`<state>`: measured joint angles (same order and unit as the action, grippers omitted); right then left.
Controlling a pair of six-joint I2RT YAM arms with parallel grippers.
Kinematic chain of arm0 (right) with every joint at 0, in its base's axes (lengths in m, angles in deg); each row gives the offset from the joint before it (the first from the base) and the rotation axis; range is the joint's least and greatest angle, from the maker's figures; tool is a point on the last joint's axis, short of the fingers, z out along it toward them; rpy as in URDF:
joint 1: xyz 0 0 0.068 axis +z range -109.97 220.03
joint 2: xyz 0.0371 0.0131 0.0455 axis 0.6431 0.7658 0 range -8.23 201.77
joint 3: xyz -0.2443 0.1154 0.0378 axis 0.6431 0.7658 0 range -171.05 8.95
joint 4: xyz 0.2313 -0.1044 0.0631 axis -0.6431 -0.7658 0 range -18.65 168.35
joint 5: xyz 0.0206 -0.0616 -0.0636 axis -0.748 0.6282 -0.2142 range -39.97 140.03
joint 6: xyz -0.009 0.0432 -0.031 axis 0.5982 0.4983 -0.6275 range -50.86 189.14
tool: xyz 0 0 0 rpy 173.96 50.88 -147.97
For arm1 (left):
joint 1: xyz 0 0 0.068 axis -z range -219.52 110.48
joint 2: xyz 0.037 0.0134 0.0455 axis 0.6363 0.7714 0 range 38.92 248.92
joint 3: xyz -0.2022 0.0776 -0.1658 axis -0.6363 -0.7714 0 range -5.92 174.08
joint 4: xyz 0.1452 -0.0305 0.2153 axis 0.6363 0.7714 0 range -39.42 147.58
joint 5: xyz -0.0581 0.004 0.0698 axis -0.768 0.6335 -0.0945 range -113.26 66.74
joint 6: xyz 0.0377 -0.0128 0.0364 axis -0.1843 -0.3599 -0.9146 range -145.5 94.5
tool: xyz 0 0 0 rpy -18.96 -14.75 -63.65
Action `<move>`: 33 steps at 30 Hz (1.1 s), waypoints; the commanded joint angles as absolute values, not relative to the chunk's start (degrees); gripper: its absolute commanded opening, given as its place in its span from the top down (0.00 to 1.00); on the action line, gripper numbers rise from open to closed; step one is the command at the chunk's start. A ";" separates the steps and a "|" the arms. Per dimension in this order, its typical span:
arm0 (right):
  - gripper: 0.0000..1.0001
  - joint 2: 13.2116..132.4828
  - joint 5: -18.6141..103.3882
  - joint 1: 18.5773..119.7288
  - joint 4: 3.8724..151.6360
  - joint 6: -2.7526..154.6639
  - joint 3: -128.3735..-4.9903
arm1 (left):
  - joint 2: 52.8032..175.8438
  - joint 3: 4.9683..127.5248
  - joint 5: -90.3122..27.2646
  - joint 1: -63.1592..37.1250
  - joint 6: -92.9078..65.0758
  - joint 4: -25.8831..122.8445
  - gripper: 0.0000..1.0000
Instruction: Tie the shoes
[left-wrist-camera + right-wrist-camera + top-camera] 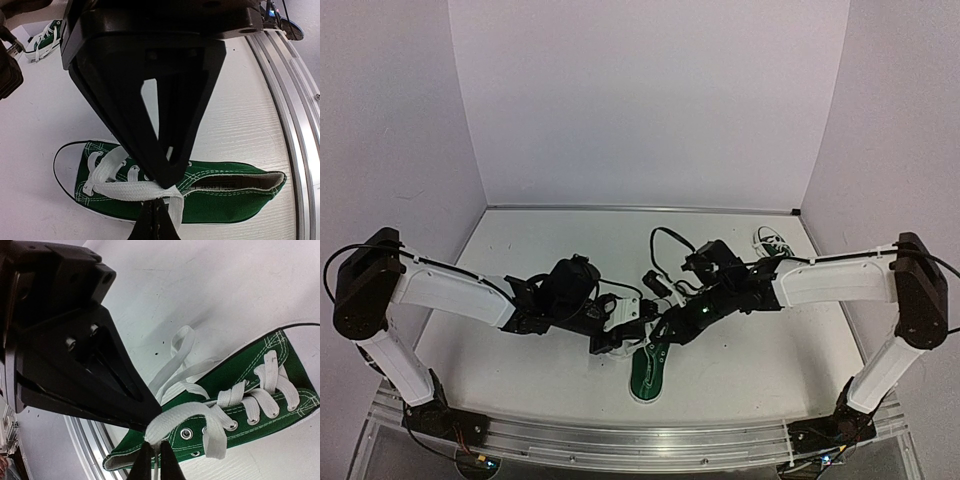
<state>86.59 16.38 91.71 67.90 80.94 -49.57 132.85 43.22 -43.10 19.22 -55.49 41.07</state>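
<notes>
The left tool (161,194) pinches a white lace (131,188) of the near green shoe (225,202) on the table (240,100).

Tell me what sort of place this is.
Probably a robotics lab test cell: plain pale walls box in a white table, an aluminium rail carries two robot arms, and a dark green canvas sneaker is the workpiece.

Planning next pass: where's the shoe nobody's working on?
Top view: the spare shoe lies near the far right corner of the table, just beyond the right arm.
</notes>
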 commanded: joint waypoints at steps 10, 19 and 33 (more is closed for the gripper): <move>1.00 83.27 19.51 91.79 68.77 80.33 -47.74 | 129.45 42.41 -36.99 18.58 -54.69 41.60 0.81; 1.00 81.00 19.69 91.77 69.94 80.71 -46.36 | 124.10 38.20 -36.25 8.79 -52.59 43.98 0.69; 1.00 81.68 18.04 91.86 71.53 80.82 -47.56 | 137.20 42.82 -48.53 5.62 -48.33 43.11 0.57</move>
<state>82.33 18.80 91.71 69.84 81.00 -46.47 133.95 38.98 -42.51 5.61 -50.87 43.82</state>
